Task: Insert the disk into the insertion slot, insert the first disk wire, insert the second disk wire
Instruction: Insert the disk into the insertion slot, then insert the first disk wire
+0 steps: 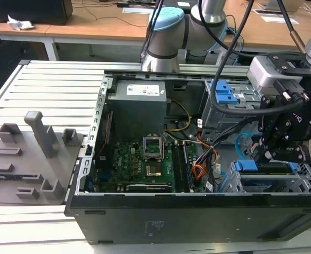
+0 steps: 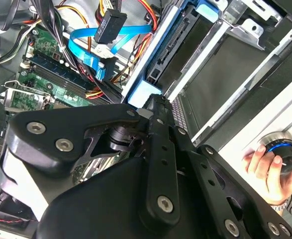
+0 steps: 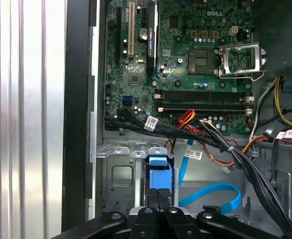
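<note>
Black gripper (image 3: 163,195), closed tight, touches the blue-framed silver disk (image 3: 159,167) in the grey metal insertion slot (image 3: 117,180) at the black computer case's (image 1: 171,217) corner. Second wrist view adds a person's hand (image 2: 265,167) on a round knob (image 2: 282,152); exterior view, the arm (image 1: 168,42) reaching downward.

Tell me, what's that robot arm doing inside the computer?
The robot's gripper is down at the blue-framed disk, which sits in the grey metal slot in a corner of the open computer case. The light-blue cable lies loose beside it. How deep the disk sits is hard to tell.
</note>
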Motion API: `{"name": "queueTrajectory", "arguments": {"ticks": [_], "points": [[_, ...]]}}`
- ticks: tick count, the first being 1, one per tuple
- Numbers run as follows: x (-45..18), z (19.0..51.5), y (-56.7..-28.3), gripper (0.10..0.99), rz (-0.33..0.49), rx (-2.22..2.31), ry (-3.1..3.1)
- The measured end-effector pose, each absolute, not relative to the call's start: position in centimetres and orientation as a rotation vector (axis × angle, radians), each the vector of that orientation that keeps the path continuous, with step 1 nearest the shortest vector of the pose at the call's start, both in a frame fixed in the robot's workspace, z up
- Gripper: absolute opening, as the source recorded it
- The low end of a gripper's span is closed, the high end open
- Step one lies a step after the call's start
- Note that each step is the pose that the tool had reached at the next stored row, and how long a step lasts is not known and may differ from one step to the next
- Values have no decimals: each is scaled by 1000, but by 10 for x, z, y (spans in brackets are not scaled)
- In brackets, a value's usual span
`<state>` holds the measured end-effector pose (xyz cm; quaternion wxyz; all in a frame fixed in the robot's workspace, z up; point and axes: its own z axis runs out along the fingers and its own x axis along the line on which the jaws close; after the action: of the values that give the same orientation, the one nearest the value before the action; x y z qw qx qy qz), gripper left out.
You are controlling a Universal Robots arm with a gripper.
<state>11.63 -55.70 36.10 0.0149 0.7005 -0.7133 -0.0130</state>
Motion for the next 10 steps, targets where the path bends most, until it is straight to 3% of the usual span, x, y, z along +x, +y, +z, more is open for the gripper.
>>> {"name": "queueTrajectory", "arguments": {"ticks": [10], "points": [[116,358,-557,106,-40,2180,-2220]]}}
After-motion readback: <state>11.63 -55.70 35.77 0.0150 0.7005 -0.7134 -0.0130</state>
